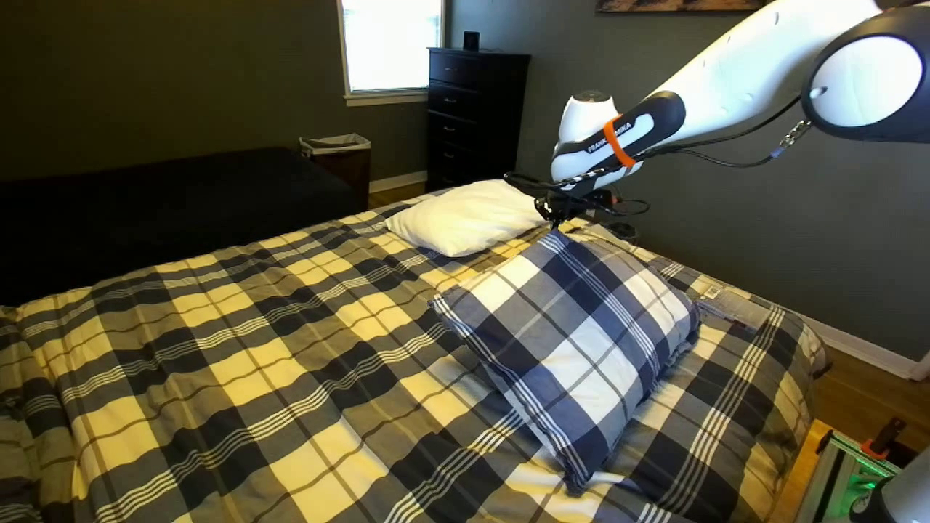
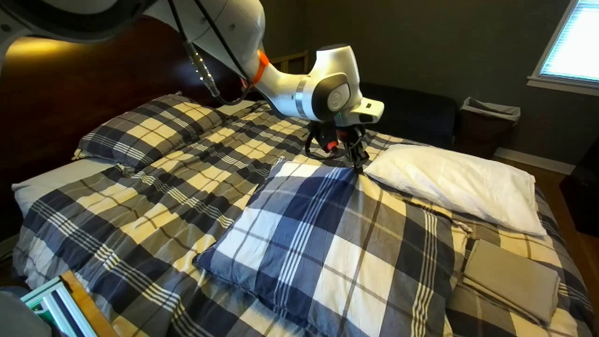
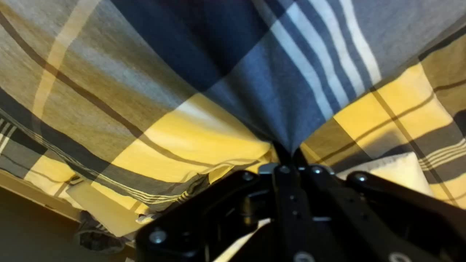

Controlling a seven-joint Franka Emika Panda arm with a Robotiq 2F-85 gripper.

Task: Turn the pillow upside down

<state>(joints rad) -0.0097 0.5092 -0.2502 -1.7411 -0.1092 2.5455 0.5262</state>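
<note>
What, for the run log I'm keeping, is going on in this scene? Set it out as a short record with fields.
gripper: shut on one edge of the held pillow
held pillow: plaid; tilted, highest at the grip; lower side appears to rest on the bedspread
flip: seems unfinished, as the held pillow is gripped and not flat
white pillow: on the bedspread, near the gripped edge
other plaid pillow: by the headboard, apart from the gripper

White pillow on plaid bedspread — dresser beside window.
</note>
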